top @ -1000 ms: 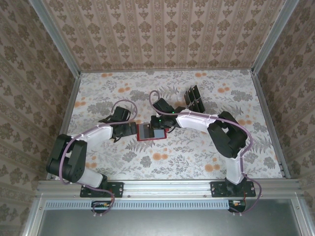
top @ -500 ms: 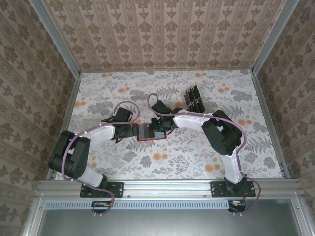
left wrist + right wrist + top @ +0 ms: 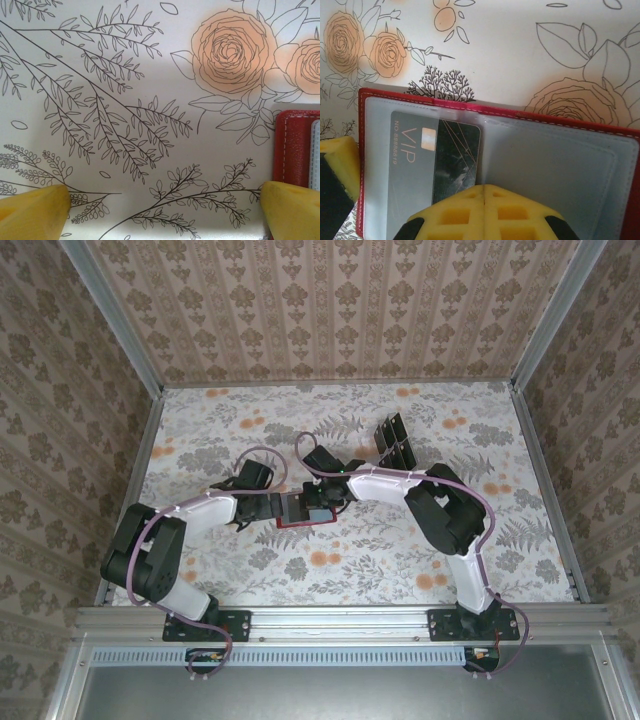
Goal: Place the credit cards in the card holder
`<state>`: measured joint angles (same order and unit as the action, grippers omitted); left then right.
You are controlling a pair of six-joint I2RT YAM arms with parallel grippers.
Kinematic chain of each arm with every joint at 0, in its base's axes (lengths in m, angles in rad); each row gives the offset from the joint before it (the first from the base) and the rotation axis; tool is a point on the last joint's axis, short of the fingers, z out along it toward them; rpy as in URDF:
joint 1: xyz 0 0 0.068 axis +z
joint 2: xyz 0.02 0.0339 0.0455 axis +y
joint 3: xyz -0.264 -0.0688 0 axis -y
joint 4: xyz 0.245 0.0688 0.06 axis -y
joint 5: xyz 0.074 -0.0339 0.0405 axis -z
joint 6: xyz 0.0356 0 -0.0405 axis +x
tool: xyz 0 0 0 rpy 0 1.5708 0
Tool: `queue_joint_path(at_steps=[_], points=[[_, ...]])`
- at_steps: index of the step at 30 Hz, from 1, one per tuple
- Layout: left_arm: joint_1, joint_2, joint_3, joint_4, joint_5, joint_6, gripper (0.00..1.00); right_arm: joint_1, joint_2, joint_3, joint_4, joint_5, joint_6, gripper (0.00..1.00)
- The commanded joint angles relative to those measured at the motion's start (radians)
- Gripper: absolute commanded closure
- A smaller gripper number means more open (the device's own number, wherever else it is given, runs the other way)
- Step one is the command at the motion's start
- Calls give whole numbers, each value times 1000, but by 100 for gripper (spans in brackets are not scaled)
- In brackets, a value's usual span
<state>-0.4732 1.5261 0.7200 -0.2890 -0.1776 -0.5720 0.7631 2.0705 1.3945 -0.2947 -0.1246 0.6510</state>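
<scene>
The red card holder (image 3: 520,117) lies open on the flowered table, its pale pockets facing up. One dark credit card (image 3: 435,155) marked VIP sits partly inside the left pocket, its right part sticking out. My right gripper (image 3: 484,192) is shut, its yellow fingertips pressed together with nothing between them, right at the card's near edge. In the top view it hovers over the card holder (image 3: 300,512). My left gripper (image 3: 165,210) is open and low over the table at the holder's left edge (image 3: 290,150). Its right finger (image 3: 295,207) is at the red rim.
A dark slotted rack (image 3: 393,440) stands behind the right arm, towards the back of the table. Patterned walls and metal rails close the table in on three sides. One yellow finger (image 3: 340,165) of the left gripper shows beside the holder's left side.
My right gripper has come down over the open holder. The left gripper has stayed open at the holder's left edge.
</scene>
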Motion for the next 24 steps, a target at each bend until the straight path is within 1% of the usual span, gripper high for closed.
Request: queue_joint_path(at_steps=[1, 16, 19, 24], points=[[-13, 34, -22, 26, 44, -20, 0, 14, 25, 29, -2, -36, 11, 94], [-18, 34, -23, 34, 47, -20, 0, 41, 52, 72, 2, -69, 24, 94], [-18, 34, -22, 30, 44, -18, 0, 41, 29, 60, -9, -52, 10, 94], [-18, 35, -23, 28, 44, -17, 0, 21, -39, -10, -8, -20, -9, 94]])
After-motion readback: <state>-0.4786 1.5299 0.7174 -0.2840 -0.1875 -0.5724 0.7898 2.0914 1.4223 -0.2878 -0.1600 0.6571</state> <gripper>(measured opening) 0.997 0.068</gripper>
